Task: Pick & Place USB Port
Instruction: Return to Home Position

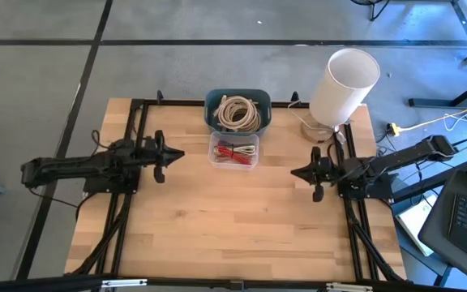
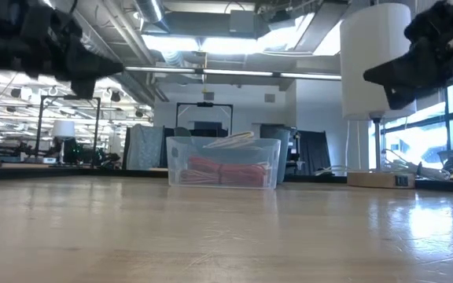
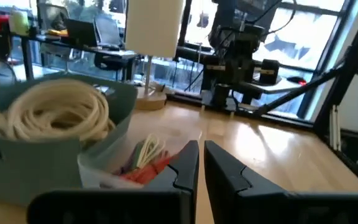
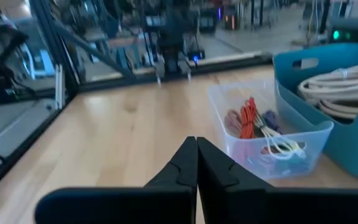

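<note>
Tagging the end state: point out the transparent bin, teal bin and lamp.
transparent bin (image 2: 187, 151), low view, upper part of its front wall.
teal bin (image 1: 238, 92), high view, far rim.
lamp (image 1: 343, 85), high view, side of the white shade.

Grey floor (image 1: 217, 24) around desk (image 1: 233, 219); ceiling strip lights (image 2: 211, 43); bright windows (image 2: 427, 137); white lamp (image 1: 343, 85) at desk's far right corner.

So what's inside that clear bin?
Loose cables: a red cable and a white cable beside it. The floor of the bin is covered, so anything under them is hidden.
</note>
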You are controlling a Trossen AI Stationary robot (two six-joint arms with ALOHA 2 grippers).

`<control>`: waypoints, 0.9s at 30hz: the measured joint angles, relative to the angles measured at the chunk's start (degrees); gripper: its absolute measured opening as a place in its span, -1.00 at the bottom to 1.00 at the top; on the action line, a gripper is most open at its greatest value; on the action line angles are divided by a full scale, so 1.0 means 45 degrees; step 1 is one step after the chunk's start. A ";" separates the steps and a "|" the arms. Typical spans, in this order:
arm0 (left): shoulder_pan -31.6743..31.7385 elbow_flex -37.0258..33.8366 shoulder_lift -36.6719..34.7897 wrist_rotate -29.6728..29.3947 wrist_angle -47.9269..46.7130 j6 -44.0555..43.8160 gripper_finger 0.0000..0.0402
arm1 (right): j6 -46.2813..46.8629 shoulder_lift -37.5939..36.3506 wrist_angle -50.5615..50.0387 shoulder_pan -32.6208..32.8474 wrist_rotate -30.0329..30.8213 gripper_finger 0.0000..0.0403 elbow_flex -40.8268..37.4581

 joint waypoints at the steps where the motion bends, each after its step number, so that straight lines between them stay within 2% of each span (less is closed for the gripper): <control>1: 0.0000 -0.0485 0.0070 -0.0007 0.0634 -0.0224 -0.91 | -0.0133 -0.0072 0.0429 -0.0004 0.0005 -1.00 -0.0245; 6: 0.0000 -0.0703 0.0344 -0.0180 0.0384 -0.0583 -0.92 | -0.1248 -0.0389 0.1035 -0.0005 -0.0017 -1.00 -0.0883; 12: 0.0000 -0.0703 0.0390 0.0032 0.0330 0.0345 -0.92 | -0.2710 -0.0400 0.0425 -0.0003 -0.1166 -1.00 -0.0898; 18: 0.0000 -0.0703 0.0401 0.0262 -0.0338 0.0157 -0.92 | -0.0852 -0.0328 -0.2475 -0.0009 -0.1297 -1.00 -0.0898; 24: 0.0000 -0.0703 0.0405 0.0238 -0.0475 0.0117 -0.92 | 0.0156 0.0101 -0.2272 -0.0034 -0.0339 -0.94 -0.0898; 27: 0.0000 -0.0703 0.0405 0.0229 -0.0474 0.0116 -0.91 | 0.0258 0.0101 -0.2244 -0.0029 -0.0330 -0.89 -0.0898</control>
